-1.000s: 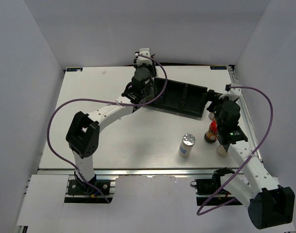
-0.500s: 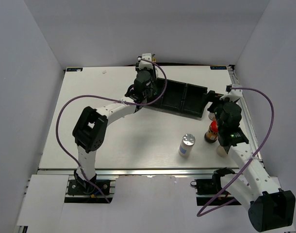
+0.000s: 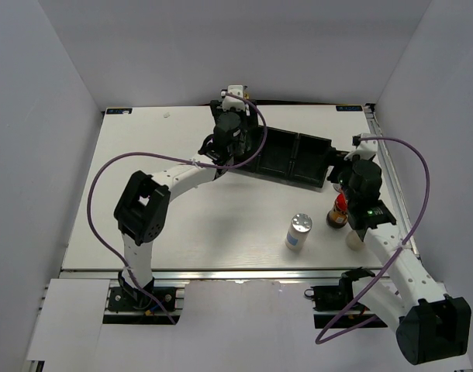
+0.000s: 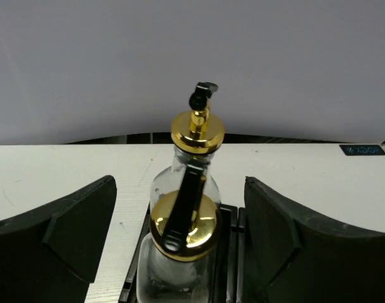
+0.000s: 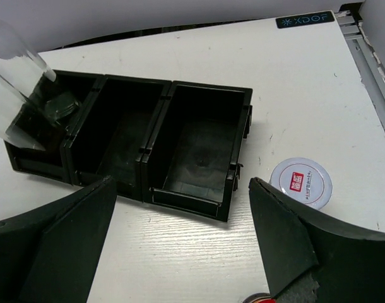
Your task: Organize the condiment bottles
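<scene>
Two clear glass bottles with gold spouts stand in the left compartment of the black tray (image 4: 233,252), the near one (image 4: 183,224) in front of the far one (image 4: 197,136). My left gripper (image 4: 180,208) is open, one finger on each side of the near bottle, not touching it. My right gripper (image 5: 180,192) is open over the table in front of the tray (image 5: 199,202), holding nothing. A white-lidded jar (image 5: 301,182) sits to its right and a red-lidded jar (image 3: 339,211) just below it. A silver-capped shaker (image 3: 299,231) stands apart on the table.
The tray's middle and right compartments (image 3: 298,155) hold nothing. Another small container (image 3: 353,239) peeks out beside the right arm near the table's right edge. A glass bottle (image 5: 16,88) shows at the far left of the right wrist view.
My left gripper has opened and let go of the near glass bottle, which now stands in the tray's left compartment. The right arm has shifted only slightly.
</scene>
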Motion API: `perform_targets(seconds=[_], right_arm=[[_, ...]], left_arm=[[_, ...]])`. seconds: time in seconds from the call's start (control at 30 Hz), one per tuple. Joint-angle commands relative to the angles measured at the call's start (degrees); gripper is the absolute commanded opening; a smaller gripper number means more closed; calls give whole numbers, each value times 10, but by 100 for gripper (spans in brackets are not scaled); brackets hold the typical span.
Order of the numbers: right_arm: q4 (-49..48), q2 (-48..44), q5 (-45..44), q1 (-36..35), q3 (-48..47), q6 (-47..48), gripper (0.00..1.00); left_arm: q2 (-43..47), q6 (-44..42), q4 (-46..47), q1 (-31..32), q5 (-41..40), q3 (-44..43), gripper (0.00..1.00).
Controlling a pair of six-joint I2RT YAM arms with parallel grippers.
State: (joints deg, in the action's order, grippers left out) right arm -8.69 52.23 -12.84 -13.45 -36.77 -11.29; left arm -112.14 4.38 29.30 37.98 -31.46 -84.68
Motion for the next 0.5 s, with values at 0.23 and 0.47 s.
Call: perform_targets(seconds=[0.23, 0.47], right_arm=[[128, 9, 108, 3, -94, -15, 89], [226, 27, 153, -6, -135, -34, 89]], left_arm=[[75, -14, -90, -3, 45, -18, 98], [149, -7, -174, -2, 25, 0, 98]])
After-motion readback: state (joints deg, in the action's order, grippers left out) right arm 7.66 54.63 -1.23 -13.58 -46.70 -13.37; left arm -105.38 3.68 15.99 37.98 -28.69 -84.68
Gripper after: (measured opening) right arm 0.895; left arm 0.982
